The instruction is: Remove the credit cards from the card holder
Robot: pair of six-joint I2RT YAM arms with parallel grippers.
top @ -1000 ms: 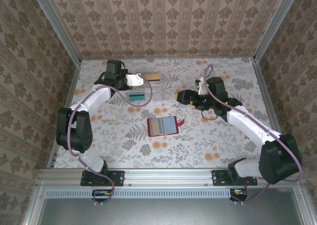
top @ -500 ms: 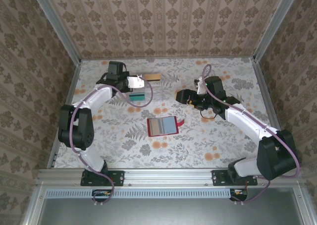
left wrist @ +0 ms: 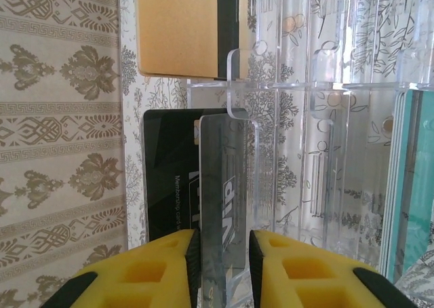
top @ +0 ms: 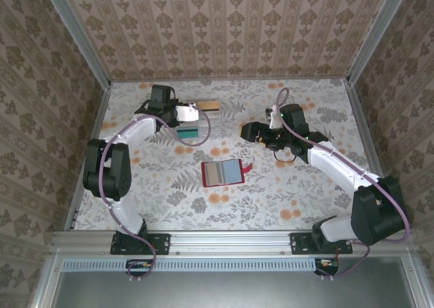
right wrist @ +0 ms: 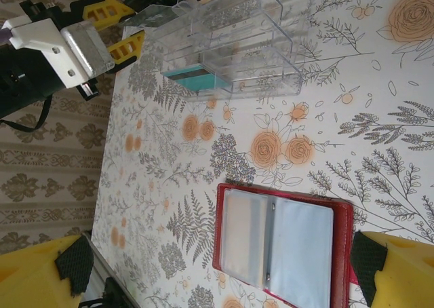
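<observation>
The red card holder point(top: 222, 174) lies open on the table, its clear sleeves point(right wrist: 281, 243) facing up. My left gripper point(top: 195, 109) is at the back left, at a clear acrylic organizer point(top: 196, 126). In the left wrist view a grey card point(left wrist: 220, 186) stands in a slot between my left gripper's point(left wrist: 224, 254) yellow fingers. It lies against the left pad, with a thin gap at the right pad. A black card point(left wrist: 169, 172) stands beside it. My right gripper point(top: 248, 131) hovers wide open beyond the holder, holding nothing point(right wrist: 220, 260).
The organizer point(right wrist: 230, 43) also holds a gold card point(left wrist: 180, 30) in a far slot and teal cards point(left wrist: 413, 186) at its near end point(right wrist: 196, 77). The patterned back wall point(left wrist: 61, 118) stands close behind the organizer.
My left gripper's jaws have parted slightly from the grey card, which now stands in the organizer slot. The left arm's elbow has shifted a little. The right arm has barely moved.
</observation>
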